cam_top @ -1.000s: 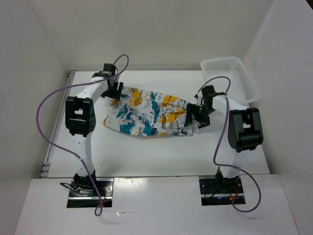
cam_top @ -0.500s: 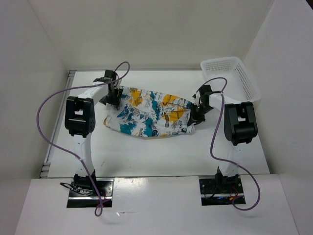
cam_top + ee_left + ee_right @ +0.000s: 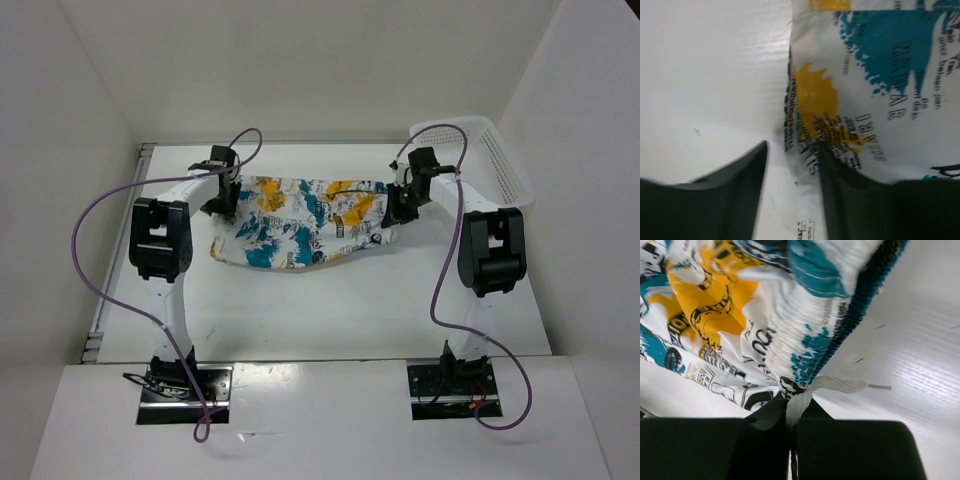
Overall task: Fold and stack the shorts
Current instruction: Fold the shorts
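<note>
Two arms rise from the near edge of the white table point(image 3: 330, 305), with purple cables point(image 3: 85, 250) looping off each. Further in, the shorts point(image 3: 300, 225) lie spread crosswise on the table, mid-to-far, between both grippers. At their left edge sits the left gripper point(image 3: 228, 200) — fingers point(image 3: 725, 190) apart, hem lying in the gap and under one finger, bare table showing beside it, nothing pinched. At the right end the right gripper point(image 3: 400, 205) is clenched on the gathered waistband and its white drawstring; fabric bunches up out of the pinch. Far right corner — white basket point(image 3: 495, 150), apart from the shorts, close behind the right gripper.
</note>
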`<state>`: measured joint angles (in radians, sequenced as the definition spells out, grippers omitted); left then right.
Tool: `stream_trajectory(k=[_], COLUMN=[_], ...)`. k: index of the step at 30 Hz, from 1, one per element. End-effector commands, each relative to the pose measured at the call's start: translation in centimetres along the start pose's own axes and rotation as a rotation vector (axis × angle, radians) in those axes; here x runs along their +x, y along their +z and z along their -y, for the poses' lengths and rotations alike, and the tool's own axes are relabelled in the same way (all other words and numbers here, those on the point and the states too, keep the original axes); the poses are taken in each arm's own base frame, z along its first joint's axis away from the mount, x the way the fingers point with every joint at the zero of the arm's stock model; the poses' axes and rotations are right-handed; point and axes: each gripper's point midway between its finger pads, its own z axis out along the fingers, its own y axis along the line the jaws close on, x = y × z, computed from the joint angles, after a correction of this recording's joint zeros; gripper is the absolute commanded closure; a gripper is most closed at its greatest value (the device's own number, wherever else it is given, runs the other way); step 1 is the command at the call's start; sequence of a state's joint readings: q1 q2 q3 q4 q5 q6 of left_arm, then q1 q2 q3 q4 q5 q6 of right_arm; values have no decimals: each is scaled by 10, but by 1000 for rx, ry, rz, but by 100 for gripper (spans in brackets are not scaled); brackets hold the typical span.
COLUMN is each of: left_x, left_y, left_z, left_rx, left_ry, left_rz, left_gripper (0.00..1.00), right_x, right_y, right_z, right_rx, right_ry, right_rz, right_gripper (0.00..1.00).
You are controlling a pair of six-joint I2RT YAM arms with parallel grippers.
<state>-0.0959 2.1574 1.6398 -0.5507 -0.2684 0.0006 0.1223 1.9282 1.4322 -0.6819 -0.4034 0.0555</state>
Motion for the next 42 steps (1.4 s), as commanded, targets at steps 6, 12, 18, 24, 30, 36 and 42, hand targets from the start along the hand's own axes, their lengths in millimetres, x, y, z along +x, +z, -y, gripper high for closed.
stream_trajectory(k=[6, 12, 18, 24, 30, 36, 42], left_x=[-44, -52, -34, -34, -23, -29, -70], left_y=[-86, -98, -76, -51, -28, -60, -126], left_z=[-13, 85, 165, 204, 222, 226, 184], left_rx=[-47, 191, 290, 301, 305, 387, 425], left_ry=[-3, 134, 265, 320, 349, 343, 262], left_rz=[151, 176, 118, 98, 60, 89, 222], left_gripper=[23, 23, 23, 23, 23, 23, 22], right_x=[-59, -56, -35, -49, -42, -57, -67], right_y=[-40, -31, -16, -23, -19, -30, -40], right_z=[-15, -9, 1, 0, 3, 3, -1], right_rx=[30, 42, 51, 70, 71, 101, 110], right_ry=[-155, -156, -153, -175, -168, -190, -203], right_rz=[193, 177, 119, 156, 136, 181, 221], right_gripper=[100, 100, 100, 100, 100, 100, 100])
